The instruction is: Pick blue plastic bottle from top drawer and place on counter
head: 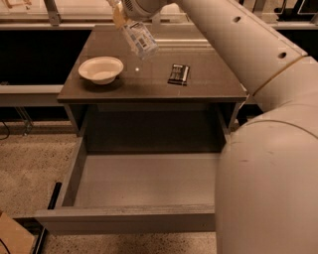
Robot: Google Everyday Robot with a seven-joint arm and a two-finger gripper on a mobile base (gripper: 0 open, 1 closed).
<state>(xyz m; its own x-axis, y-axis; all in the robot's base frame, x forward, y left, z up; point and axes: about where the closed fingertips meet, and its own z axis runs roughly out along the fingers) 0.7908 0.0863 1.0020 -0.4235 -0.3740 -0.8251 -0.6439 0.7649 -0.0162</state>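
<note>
Speckled flooring (pixel 30 158) surrounded a dark glossy table (pixel 149 89); the white arm (pixel 258 64) stretched from the lower right to the upper centre of the frame; its end effector (pixel 119 15), partly cut off by the top edge, clenched the blue plastic bottle (pixel 140 39), which hung tilted above the table's rear; the top drawer (pixel 124 218) stood open below, its right end hidden by the arm; a white bowl (pixel 101 69) and a black packet (pixel 179 74) lay on the table.
</note>
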